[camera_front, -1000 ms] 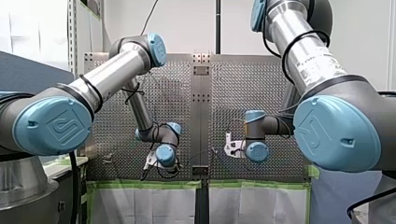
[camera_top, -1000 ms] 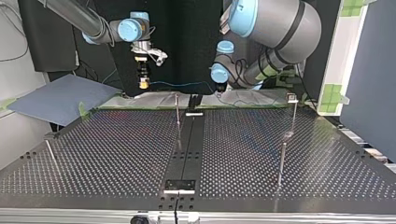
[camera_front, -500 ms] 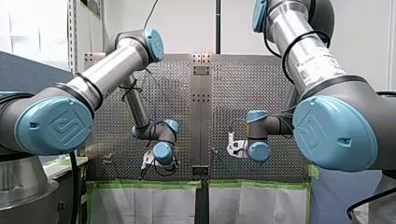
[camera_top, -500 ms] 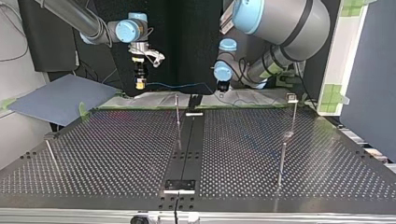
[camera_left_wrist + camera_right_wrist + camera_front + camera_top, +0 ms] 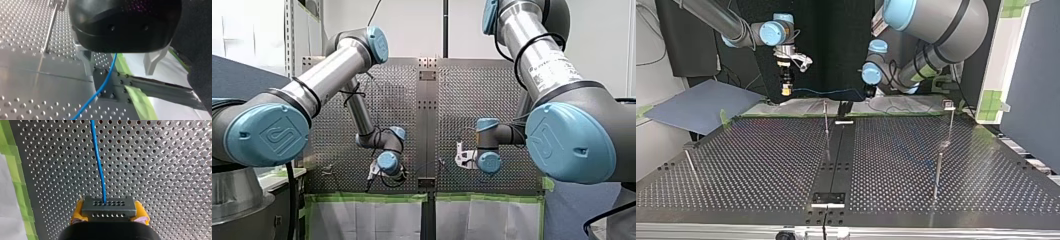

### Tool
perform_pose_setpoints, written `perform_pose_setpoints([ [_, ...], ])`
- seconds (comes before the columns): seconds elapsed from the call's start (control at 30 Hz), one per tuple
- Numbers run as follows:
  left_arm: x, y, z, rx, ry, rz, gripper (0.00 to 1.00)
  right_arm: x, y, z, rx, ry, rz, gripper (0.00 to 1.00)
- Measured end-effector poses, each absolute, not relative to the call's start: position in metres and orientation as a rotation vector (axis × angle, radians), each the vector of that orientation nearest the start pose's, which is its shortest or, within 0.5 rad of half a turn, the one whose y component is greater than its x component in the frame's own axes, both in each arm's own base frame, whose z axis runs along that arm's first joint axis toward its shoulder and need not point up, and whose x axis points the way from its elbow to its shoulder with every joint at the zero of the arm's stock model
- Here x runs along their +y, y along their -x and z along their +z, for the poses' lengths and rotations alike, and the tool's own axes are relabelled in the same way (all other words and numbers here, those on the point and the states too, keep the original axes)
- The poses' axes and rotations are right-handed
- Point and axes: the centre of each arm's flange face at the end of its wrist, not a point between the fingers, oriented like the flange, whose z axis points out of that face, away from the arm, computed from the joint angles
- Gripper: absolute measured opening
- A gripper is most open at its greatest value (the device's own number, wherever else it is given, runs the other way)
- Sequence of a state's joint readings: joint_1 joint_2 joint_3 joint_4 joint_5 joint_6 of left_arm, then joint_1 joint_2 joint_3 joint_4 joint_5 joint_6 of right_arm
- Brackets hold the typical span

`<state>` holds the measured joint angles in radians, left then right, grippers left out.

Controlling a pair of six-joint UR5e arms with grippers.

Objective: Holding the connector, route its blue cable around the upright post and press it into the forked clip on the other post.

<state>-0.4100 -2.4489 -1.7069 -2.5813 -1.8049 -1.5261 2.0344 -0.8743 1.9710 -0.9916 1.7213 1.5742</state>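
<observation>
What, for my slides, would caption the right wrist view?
My right gripper clamps the connector between yellow pads; its blue cable runs over the perforated table.

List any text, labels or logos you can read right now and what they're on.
Nothing reads clearly.
Printed label on my right arm's silver tube: too blurred to read.
Embossed logo on the blue joint caps: a mark only, letters not legible.

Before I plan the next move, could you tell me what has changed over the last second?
My right end effector, shut on the dark grey perforated connector, shifted slightly toward the top view's left, then held. My left end effector rose a little. Nothing was grasped or released. The thin blue cable still runs between the two, and the slim metal posts stand unmoved.
</observation>
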Motion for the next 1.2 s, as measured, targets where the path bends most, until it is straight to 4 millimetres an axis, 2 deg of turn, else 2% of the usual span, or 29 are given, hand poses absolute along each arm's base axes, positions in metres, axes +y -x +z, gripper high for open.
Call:
perform_pose_setpoints([
  [0.47, -0.358, -0.48, -0.029, 1.935, -0.35, -0.146, 1.0, -0.429, -0.347, 0.03, -1.097, -1.53, 1.366, 0.0],
  [0.77, -0.365, -0.473, -0.031, 1.979, -0.332, -0.282, 1.0, -0.429, -0.347, 0.029, -1.1, -1.532, 1.36, 0.0],
  [1.2, -0.367, -0.478, -0.03, 1.983, -0.273, -0.451, 1.0, -0.427, -0.346, 0.028, -1.1, -1.547, 1.345, 0.0],
])
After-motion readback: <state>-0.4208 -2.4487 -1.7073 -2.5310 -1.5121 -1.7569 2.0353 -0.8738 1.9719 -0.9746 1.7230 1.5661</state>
